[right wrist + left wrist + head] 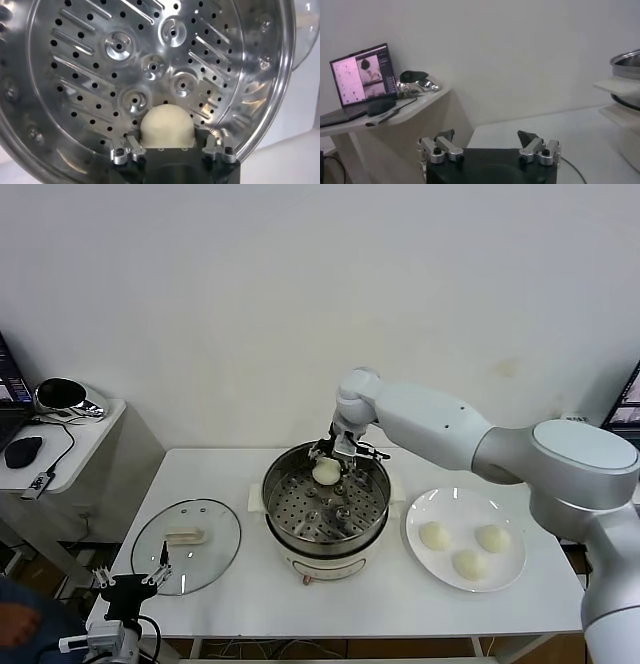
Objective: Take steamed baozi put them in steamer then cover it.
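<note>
The right gripper (333, 461) is hovering inside the steamer (326, 506), jaws spread wide around a baozi (166, 127) resting on the perforated tray near the back wall. Beside the steamer, the cover (186, 544) is lying flat; the left gripper (130, 579) is waiting wide open near it. No writing is legible.

- A plain white wall (300, 294) fills the space behind everything, evenly lit; a faint stain marks it toward the right
- A white tabletop (200, 474) stands against that wall
- Beside it on the left is a higher, pale side table (85, 434); it carries a dark mouse (22, 450), a cable (55, 464), a shiny headset-like object (62, 394) and an open laptop (362, 75) showing pinkish windows
</note>
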{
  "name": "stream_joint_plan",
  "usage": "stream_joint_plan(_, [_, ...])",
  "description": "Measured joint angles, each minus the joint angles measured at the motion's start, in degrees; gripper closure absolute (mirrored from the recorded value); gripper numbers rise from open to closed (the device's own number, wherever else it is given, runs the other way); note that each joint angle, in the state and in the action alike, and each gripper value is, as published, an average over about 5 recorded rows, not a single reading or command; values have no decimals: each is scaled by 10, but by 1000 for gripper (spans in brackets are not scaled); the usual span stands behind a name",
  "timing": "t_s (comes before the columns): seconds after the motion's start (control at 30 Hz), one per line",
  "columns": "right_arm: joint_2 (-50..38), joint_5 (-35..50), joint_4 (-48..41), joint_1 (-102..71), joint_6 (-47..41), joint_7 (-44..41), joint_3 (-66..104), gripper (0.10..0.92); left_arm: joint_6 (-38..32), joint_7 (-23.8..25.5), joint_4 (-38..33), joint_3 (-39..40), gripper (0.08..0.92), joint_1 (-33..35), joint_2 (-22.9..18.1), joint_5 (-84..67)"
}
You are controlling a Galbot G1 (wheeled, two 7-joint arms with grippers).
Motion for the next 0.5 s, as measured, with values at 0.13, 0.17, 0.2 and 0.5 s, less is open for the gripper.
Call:
stream_joint_plan(0.13, [-11,30,18,17,-17,-7,-9,203,0,0,-4,-1,177,2,0,0])
stream_joint_plan(0.17, [-16,43,27,23,-26,-10,-13,203,0,0,-5,-1,177,2,-1,0])
stream_joint_plan(0.2, [-22,57,37,31,-38,-13,-17,203,0,0,-6,-1,177,3,0,0])
stream_joint_plan(0.5, [-126,220,184,118,-234,-41,-66,203,1,1,-15,-4,177,3,6,-3])
